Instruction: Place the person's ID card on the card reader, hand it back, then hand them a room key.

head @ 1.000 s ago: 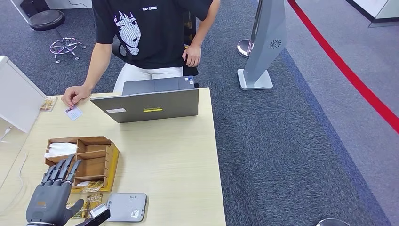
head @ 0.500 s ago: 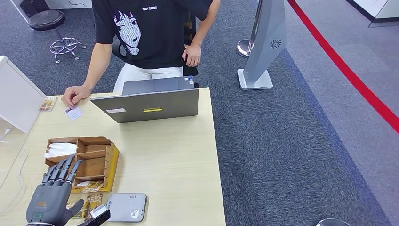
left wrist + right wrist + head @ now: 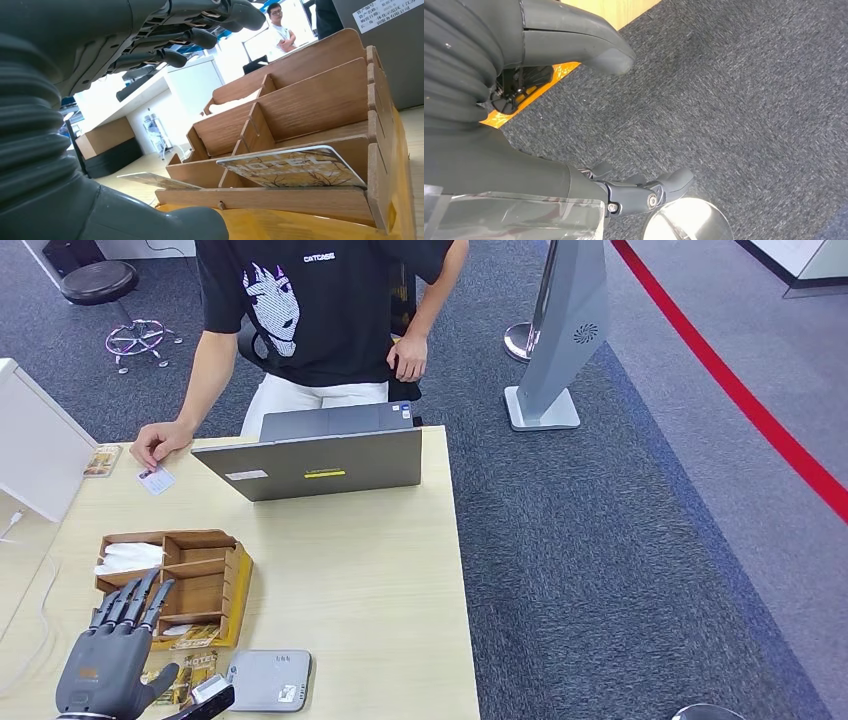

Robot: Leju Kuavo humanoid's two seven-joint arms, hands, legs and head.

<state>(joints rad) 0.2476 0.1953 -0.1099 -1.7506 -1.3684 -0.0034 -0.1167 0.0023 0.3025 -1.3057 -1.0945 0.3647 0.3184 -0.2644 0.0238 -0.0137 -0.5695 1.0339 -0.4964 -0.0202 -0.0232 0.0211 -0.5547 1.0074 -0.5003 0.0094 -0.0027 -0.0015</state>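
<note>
Left hand [image 3: 112,660] spread and empty above the bench [image 3: 360,570], beside the card reader [image 3: 268,680].
ID card [image 3: 156,480] is held by the person's hand [image 3: 160,443], well beyond the fingers; right hand [image 3: 574,170] is loosely curled, empty, over carpet.

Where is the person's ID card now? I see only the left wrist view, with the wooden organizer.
Observer: The ID card lies at the far left of the table, by the person's hand.
Operator: Is the card reader near my left hand?
Observer: Yes. The grey card reader lies at the near edge, just right of the left hand.
Operator: And the right hand?
Observer: The right hand hangs over grey carpet, holding nothing.
</note>
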